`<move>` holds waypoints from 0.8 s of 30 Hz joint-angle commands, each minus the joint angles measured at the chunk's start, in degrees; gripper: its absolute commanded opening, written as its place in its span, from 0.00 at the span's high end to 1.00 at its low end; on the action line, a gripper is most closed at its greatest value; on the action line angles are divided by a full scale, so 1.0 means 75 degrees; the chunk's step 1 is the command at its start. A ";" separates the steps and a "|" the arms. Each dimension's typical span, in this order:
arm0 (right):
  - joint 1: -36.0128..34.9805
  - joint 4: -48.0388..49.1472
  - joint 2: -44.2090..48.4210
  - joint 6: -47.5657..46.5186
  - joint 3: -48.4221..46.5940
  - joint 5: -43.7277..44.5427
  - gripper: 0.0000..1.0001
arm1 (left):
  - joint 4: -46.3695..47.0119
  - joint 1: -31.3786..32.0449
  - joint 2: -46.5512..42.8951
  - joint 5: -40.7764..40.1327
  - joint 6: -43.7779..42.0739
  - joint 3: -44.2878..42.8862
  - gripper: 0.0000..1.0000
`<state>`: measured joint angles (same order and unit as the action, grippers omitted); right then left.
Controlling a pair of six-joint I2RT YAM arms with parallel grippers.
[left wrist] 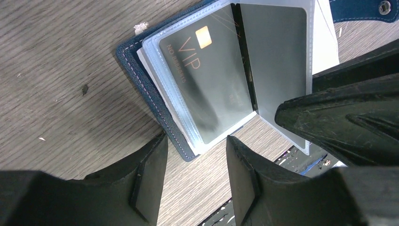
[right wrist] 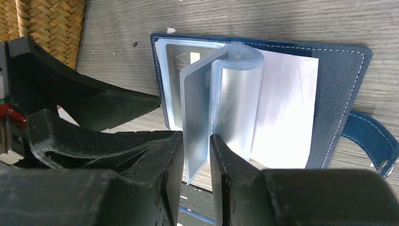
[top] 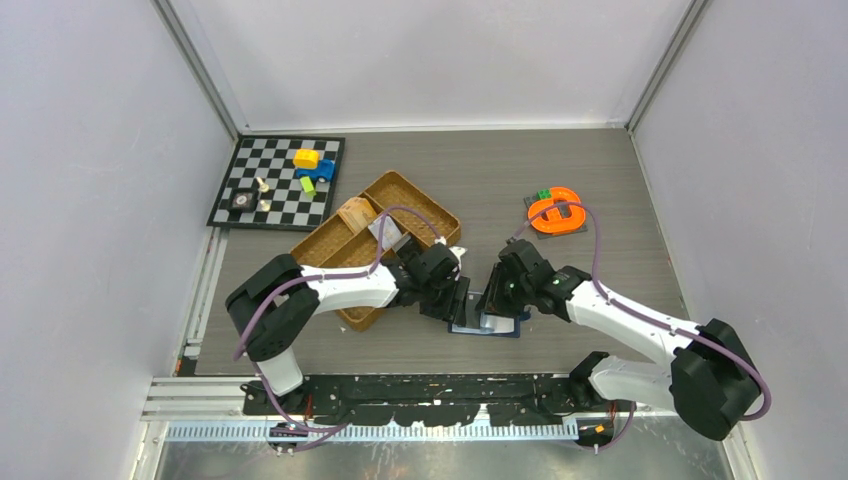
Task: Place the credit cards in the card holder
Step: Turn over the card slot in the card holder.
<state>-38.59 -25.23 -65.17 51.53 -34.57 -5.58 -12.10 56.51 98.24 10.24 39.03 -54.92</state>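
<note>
The navy card holder (top: pixel 487 325) lies open on the table between both grippers, with its lighter inside and white paper facing up (right wrist: pixel 339 84). Its snap tab (right wrist: pixel 371 136) sticks out on the right. A dark VIP credit card (left wrist: pixel 207 80) sits in a clear sleeve on the holder's left half (left wrist: pixel 141 75). My right gripper (right wrist: pixel 196 150) is part open around an upright clear sleeve (right wrist: pixel 195 108) that holds a grey card (left wrist: pixel 277 61). My left gripper (left wrist: pixel 195 141) is part open, just above the table, with the holder's near corner between its fingertips. Both grippers show in the top view, the left gripper (top: pixel 455 290) and the right gripper (top: pixel 497 300).
A woven brown divided tray (top: pixel 330 250) stands just left of the left gripper, also in the right wrist view (right wrist: pixel 47 23). A chessboard (top: pixel 250 195) with toy blocks lies at the back left. An orange object (top: pixel 555 215) sits at the back right. The black rail (top: pixel 430 385) runs along the near edge.
</note>
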 commanded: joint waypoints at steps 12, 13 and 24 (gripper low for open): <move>-0.0110 0.0744 -0.0561 -0.0157 -0.0341 0.0155 0.47 | -0.0043 -0.0023 -0.1073 -0.0601 0.0102 0.0830 0.42; -0.0110 0.0783 -0.0584 -0.0166 -0.0356 0.0138 0.46 | -0.0071 -0.0023 -0.1118 -0.0618 0.0114 0.0871 0.41; -0.0142 0.0445 -0.0508 -0.0120 -0.0418 0.0631 0.35 | -0.0490 -0.0289 -0.1874 -0.0707 0.0193 0.1080 0.38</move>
<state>-39.33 -21.02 -70.00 50.94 -35.48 -4.34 -14.20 55.35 88.73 6.00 40.12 -46.92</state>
